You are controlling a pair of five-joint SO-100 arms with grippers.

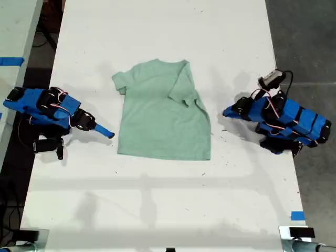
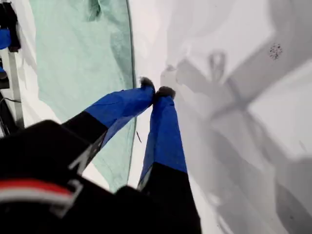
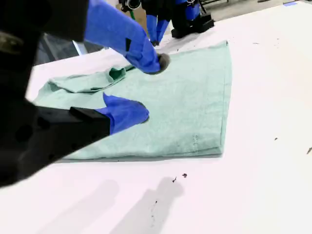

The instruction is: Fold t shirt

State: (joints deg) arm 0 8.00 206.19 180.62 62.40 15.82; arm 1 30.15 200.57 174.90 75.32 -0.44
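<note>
With one sleeve folded in, my second pincer (image 3: 151,87) hung spread by the t shirt (image 1: 157,121), my first pincer (image 2: 157,90) pressed together; the flat sleeve likely needed pinching next.

A robotics lab or workshop: a long white worktable (image 1: 157,31) stands on a bare grey concrete floor (image 1: 302,42), with two small blue robot arms (image 1: 44,107) mounted at its opposite sides. Strips of blue tape (image 1: 11,61) mark a neighbouring table and the near edge, and black cables (image 1: 10,205) trail below at the exterior view's left.
</note>
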